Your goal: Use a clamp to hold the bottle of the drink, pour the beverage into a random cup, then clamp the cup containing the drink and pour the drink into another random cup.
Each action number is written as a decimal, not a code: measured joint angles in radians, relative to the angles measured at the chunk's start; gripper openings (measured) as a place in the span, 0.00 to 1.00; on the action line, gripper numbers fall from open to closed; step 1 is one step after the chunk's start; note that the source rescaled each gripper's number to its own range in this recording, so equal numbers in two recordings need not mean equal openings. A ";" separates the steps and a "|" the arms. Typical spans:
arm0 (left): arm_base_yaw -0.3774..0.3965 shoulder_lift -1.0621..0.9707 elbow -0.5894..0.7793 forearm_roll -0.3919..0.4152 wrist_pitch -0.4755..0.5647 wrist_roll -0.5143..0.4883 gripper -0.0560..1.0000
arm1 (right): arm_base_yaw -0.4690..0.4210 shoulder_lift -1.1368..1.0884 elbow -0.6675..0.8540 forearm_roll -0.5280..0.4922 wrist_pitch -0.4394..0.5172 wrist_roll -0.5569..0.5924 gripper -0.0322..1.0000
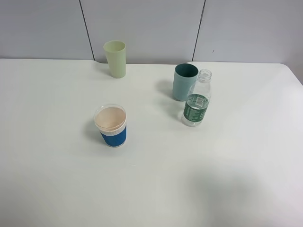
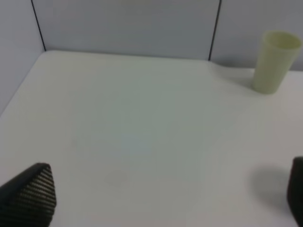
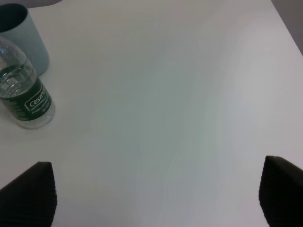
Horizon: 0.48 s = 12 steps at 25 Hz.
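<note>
A clear uncapped bottle (image 1: 196, 101) with a green label stands upright on the white table, right of centre; it also shows in the right wrist view (image 3: 23, 90). A teal cup (image 1: 184, 82) stands just behind it, touching or nearly so, and shows in the right wrist view (image 3: 23, 35). A blue-sleeved paper cup (image 1: 111, 126) stands left of centre. A pale green cup (image 1: 115, 58) stands at the back; it also shows in the left wrist view (image 2: 274, 61). My left gripper (image 2: 165, 198) and right gripper (image 3: 156, 194) are open and empty, far from the objects. Neither arm shows in the exterior view.
The white table (image 1: 236, 165) ends at a grey panelled wall (image 1: 142, 23) behind the cups. Its right edge runs near the back right corner (image 1: 289, 68).
</note>
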 joint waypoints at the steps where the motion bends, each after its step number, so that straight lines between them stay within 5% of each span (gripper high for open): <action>1: 0.000 0.000 -0.005 -0.006 0.019 0.000 0.98 | 0.000 0.000 0.000 0.000 0.000 0.000 0.67; 6: 0.000 0.000 -0.006 -0.015 0.151 0.007 0.98 | 0.000 0.000 0.000 0.000 0.000 0.000 0.67; 12: 0.000 0.000 0.006 -0.015 0.169 0.016 0.98 | 0.000 0.000 0.000 0.000 0.000 0.000 0.67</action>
